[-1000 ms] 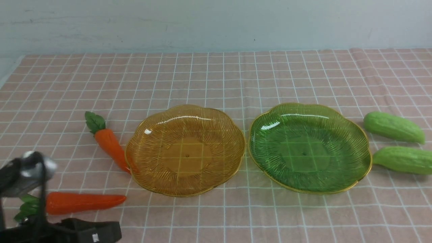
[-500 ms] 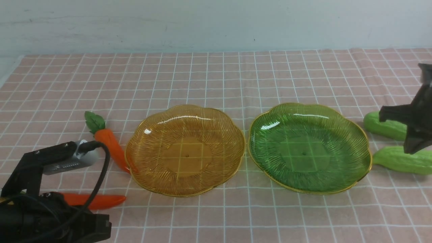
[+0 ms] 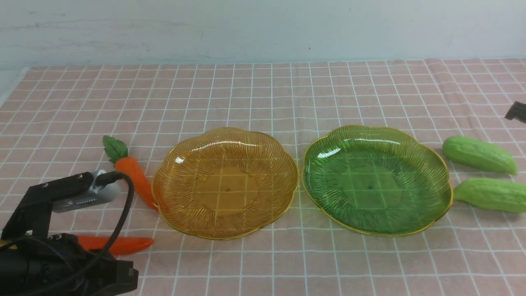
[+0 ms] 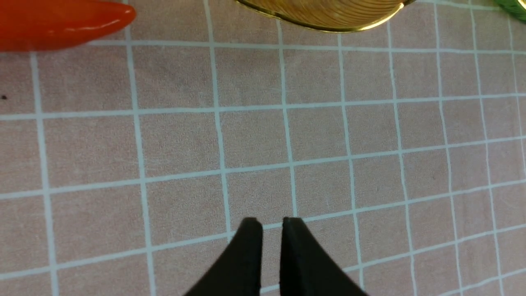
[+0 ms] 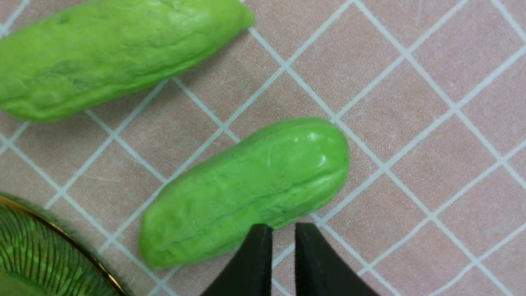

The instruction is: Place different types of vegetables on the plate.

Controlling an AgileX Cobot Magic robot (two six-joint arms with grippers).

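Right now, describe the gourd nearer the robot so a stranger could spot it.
Find the green plate on the right of the pink checked cloth. Two light-green gourds lie past its right rim. Pick the near gourd, its tip nearly at the rim; the far gourd lies behind it.

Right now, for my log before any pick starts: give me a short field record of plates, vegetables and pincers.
amber plate: empty
green plate: empty
carrots: far carrot, near carrot, both on cloth left of amber plate
gourds: far gourd, near gourd, both on cloth right of green plate
left pincer: shut, holding nothing
right pincer: shut, holding nothing
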